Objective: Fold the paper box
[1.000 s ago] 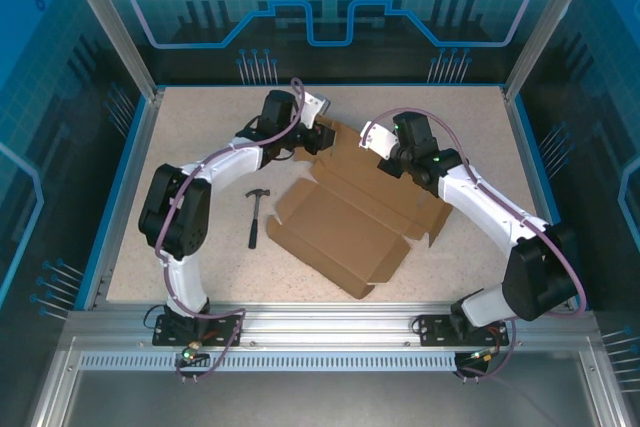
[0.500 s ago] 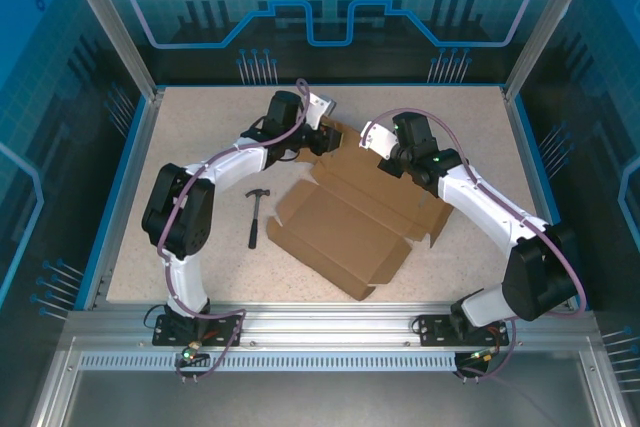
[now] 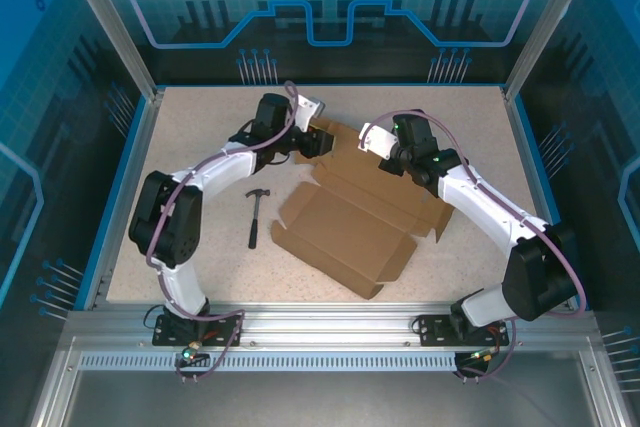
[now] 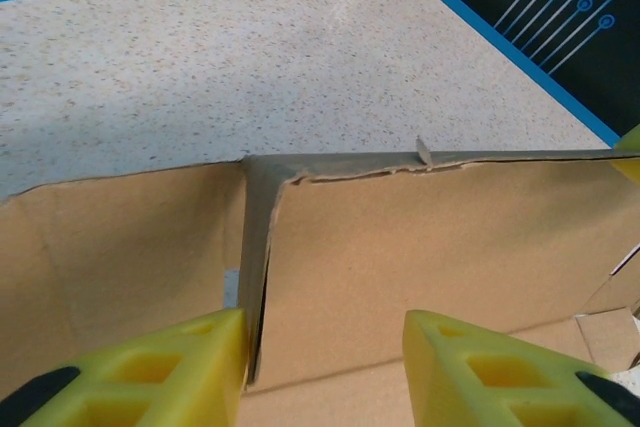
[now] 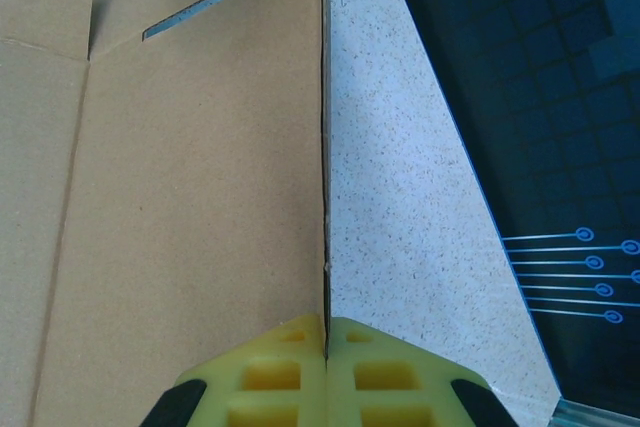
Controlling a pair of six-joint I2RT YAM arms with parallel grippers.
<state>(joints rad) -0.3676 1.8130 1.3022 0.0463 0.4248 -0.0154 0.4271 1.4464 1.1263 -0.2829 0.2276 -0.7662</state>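
1. The paper box, of plain brown matte cardboard with flaps, tabs and a narrow slot, is seen in the middle of the desk, with its far wall raised.
2. The desk is surfaced in speckled beige and edged in blue.
3. The right tool, fitted with yellow pads moulded with square recesses, is clenched on the thin edge of a cardboard panel.
4. The left tool is released, its pads held apart before a creased, ragged-edged corner of the wall.
5. A small black hammer is laid left of the box, apart from it.
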